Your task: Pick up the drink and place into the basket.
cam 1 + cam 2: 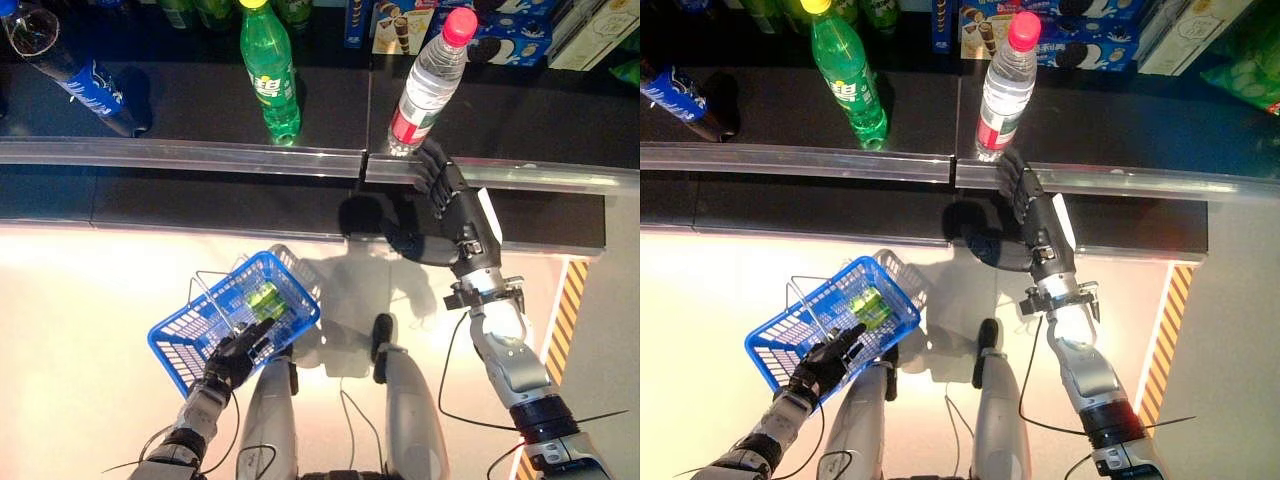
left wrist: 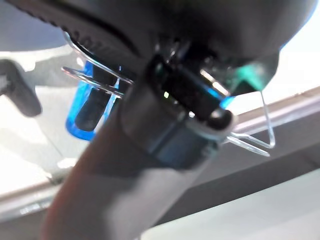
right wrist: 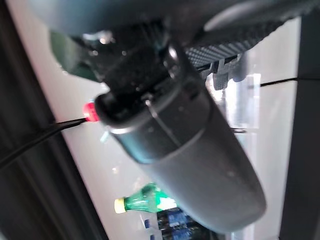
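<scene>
Clear water bottle [image 1: 428,85], pink cap, red label, upright.

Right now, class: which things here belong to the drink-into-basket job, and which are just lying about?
Part of the job:
clear water bottle, at the right hand reaching to it
blue basket, held by the left hand
green packet in the basket

Lying about:
green soda bottle
dark cola bottle
snack boxes

The basket [image 1: 190,335] was blue with a green packet [image 1: 264,299] inside; the shelf [image 1: 180,105] black; one bottle [image 1: 269,72] green, yellow-capped; another [image 1: 428,85] clear, pink-capped, red-labelled.
</scene>
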{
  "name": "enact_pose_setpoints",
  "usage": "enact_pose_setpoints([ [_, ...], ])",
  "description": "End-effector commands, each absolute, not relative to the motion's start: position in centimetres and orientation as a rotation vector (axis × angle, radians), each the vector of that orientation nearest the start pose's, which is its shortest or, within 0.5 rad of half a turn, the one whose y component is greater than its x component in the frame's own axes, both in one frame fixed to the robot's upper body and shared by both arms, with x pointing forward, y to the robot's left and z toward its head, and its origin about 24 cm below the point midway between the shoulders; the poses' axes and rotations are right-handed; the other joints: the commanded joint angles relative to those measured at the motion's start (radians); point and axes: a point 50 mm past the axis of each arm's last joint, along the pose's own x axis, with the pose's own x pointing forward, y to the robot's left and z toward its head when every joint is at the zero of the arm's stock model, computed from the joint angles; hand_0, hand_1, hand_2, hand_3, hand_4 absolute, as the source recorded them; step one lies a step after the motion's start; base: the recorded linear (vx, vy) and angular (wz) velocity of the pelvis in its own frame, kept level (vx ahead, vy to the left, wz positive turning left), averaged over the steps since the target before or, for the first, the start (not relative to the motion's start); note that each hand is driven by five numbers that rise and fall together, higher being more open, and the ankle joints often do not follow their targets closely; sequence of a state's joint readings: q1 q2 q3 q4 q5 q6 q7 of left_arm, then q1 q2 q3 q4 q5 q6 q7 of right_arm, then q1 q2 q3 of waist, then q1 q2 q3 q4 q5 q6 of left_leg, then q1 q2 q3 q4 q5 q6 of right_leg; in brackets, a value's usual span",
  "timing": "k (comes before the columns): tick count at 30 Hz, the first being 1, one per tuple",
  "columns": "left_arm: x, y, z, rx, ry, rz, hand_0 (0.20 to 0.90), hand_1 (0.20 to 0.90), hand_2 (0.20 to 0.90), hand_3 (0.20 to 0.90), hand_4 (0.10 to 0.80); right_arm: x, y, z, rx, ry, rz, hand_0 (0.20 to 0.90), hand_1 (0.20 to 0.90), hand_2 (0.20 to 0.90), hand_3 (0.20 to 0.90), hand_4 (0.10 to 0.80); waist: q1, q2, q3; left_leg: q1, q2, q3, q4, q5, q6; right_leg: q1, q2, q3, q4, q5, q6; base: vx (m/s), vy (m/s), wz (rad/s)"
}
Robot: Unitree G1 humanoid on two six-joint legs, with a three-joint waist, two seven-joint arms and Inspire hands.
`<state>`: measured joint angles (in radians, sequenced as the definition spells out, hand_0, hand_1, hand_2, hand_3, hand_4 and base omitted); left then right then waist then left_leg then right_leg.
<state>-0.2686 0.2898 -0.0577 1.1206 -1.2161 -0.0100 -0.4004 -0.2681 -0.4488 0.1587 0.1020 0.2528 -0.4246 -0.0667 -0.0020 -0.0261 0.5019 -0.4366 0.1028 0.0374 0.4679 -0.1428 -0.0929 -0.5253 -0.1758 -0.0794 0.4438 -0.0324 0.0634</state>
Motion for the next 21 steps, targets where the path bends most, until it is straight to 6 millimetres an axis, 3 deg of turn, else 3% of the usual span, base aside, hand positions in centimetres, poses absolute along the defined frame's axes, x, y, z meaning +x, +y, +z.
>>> enact_pose_setpoints([
  [1, 19.9, 22.7, -10.2, -1.054, 0.449, 0.130, 0.300, 0.300, 0.300, 0.200, 0.100, 26.6, -19.0, 20.2, -0.156, -0.941, 0.080, 0.900, 0.900, 0.900, 0.900, 0.800, 0.011, -0.017, -0.034, -0.016, 0.009, -0.072, -0.030, 0.097, 0.040, 0.082, -0.027, -0.037, 0.017, -0.027, 0.001, 0.022, -0.017, 0.03],
  [12, 19.8, 22.2, -10.2, -1.065, 0.458, 0.107, 0.300, 0.300, 0.300, 0.200, 0.100, 26.0, -20.8, 21.3, -0.119, -1.019, -0.067, 0.900, 0.900, 0.900, 0.900, 0.800, 0.019, -0.014, -0.019, 0.013, 0.019, -0.073, -0.030, 0.096, 0.034, 0.142, -0.036, -0.059, -0.007, -0.030, -0.004, 0.031, 0.003, 0.01],
  [21, 20.0, 22.2, -10.2, -1.032, 0.488, 0.090, 0.300, 0.300, 0.300, 0.200, 0.100, 26.6, -21.2, 22.4, -0.083, -1.028, -0.110, 0.900, 0.900, 0.900, 0.900, 0.800, 0.030, -0.013, -0.010, 0.011, 0.018, -0.076, -0.021, 0.100, 0.032, 0.163, -0.040, -0.070, -0.021, -0.023, -0.009, 0.007, 0.001, 0.00],
])
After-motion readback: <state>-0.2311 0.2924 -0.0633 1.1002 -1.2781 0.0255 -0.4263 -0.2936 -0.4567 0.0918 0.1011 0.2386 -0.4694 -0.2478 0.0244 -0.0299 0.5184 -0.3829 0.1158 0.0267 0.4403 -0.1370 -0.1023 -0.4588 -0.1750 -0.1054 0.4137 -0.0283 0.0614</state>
